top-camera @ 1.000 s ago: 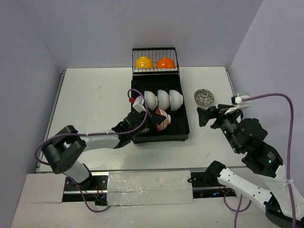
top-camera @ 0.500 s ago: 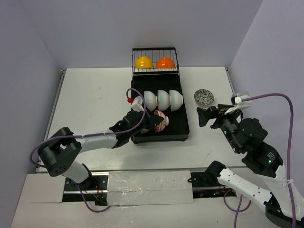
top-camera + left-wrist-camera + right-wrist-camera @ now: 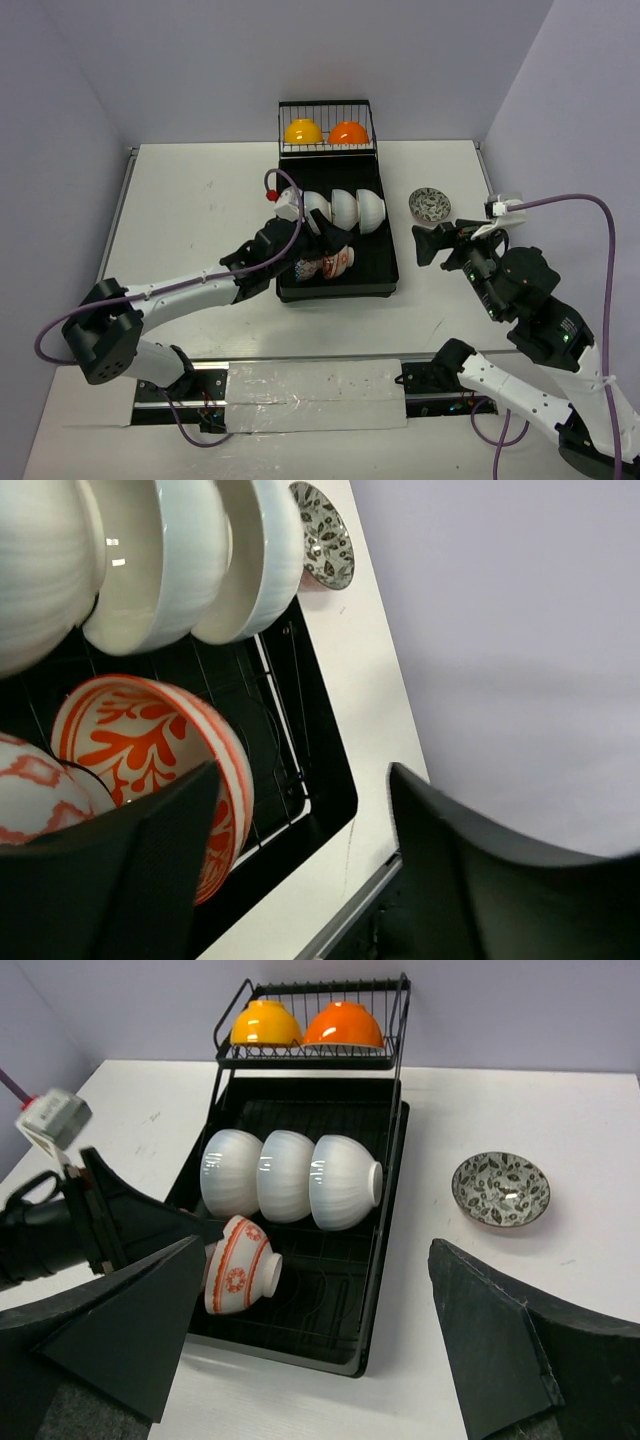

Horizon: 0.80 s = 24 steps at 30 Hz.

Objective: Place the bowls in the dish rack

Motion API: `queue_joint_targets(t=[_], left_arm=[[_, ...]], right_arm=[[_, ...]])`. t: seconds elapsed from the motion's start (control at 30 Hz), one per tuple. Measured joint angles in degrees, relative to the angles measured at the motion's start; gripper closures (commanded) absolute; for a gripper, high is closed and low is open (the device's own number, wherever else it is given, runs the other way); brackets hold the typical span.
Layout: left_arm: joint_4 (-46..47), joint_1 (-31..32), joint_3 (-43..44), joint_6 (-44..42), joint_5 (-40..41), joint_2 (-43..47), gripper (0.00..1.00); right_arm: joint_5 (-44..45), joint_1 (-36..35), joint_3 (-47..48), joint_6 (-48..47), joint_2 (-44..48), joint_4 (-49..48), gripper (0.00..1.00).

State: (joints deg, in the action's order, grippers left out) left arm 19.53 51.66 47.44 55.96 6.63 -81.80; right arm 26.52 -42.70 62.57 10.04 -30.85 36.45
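- The left gripper [image 3: 305,810] has its fingers spread wide with nothing between them. It sits over the near left part of the dish rack [image 3: 388,262], close beside the two red-and-white bowls [image 3: 150,755]. I cannot tell whether a finger touches them.
- Those two patterned bowls rest on the slats, one tucked against the other. They are in the rack, stood on edge.
- Just beyond them, the three white bowls [image 3: 345,210] stand on edge in a tight row across the middle of the tray, each touching its neighbour.
- At the far end, the yellow bowl [image 3: 302,131] and the orange bowl [image 3: 348,131] rest upside down, side by side, in the raised wire basket [image 3: 326,148].
- The right gripper [image 3: 318,1290] is also gaping and empty. It hovers off the right side of the rack and faces it.
- The last patterned bowl [image 3: 429,204] stands upright on the table [image 3: 200,210], outside the rack's right edge and apart from it, near the right gripper.
- By my count seven of the eight bowls are loaded and one is left.
- The remaining bowl lies on the right arm's side, so that arm looks best placed to fetch it. Free slats show in the near right part of the tray, beside the patterned pair.
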Motion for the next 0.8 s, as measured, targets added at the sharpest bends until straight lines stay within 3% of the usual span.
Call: queue_joint_targets(t=[0.23, 0.37, 0.57, 0.8], left_arm=[[-10.6, 0.0, 7.4, -4.3, 2.2, 4.0, 0.02], [-18.1, 0.0, 12.3, -7.9, 4.8, 7.0, 0.01], [-31.9, -1.9, 18.2, -12.5, 11.1, 12.1, 0.01], [-43.6, -13.9, 16.1, -17.4, 12.7, 17.3, 0.01]], right_arm=[[1.7, 0.3, 0.6, 4.4, -4.7, 1.8, 0.0], [1.2, 3.6, 1.8, 8.5, -9.8, 4.1, 0.02], [-7.0, 19.6, 2.8, 13.7, -18.2, 5.2, 0.04], [-17.6, 36.0, 1.0, 20.2, -32.4, 1.4, 0.13]])
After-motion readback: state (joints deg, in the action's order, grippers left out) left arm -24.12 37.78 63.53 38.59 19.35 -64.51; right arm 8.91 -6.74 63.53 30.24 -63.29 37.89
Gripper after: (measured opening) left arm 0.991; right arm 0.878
